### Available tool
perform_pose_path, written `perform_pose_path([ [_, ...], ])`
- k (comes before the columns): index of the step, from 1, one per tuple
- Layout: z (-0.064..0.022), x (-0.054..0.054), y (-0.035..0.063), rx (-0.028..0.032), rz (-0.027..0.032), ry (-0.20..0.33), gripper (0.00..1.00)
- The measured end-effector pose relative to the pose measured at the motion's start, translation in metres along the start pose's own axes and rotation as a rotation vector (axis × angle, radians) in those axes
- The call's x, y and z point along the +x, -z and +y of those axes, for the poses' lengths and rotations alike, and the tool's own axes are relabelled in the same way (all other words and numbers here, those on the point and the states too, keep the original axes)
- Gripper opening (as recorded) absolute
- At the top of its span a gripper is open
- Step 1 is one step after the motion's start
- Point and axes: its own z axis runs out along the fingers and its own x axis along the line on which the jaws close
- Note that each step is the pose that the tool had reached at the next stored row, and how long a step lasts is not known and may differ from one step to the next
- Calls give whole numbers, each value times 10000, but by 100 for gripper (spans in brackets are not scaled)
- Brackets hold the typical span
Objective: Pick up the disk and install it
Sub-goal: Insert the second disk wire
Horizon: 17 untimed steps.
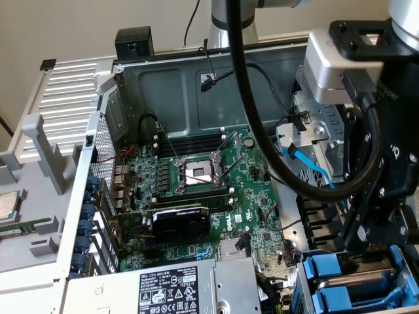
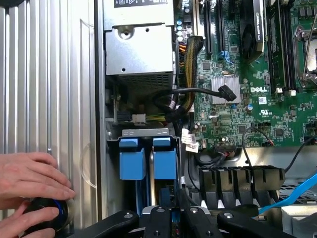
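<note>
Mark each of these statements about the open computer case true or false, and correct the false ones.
1. Two bright blue plastic drive carriers sit side by side in the bay. True.
2. The green motherboard's processor socket is covered by a heatsink. False: the socket is bare, its silver retention frame exposed.
3. A person's hand rests on the ribbed grey case panel. True.
4. The black gripper hangs over the memory slots. False: it hangs over the drive bay.
</note>
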Motion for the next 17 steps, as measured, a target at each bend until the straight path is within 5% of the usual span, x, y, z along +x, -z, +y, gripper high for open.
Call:
perform_pose_path([
  [17,-17,-18,-64,5,-9,77,16],
])
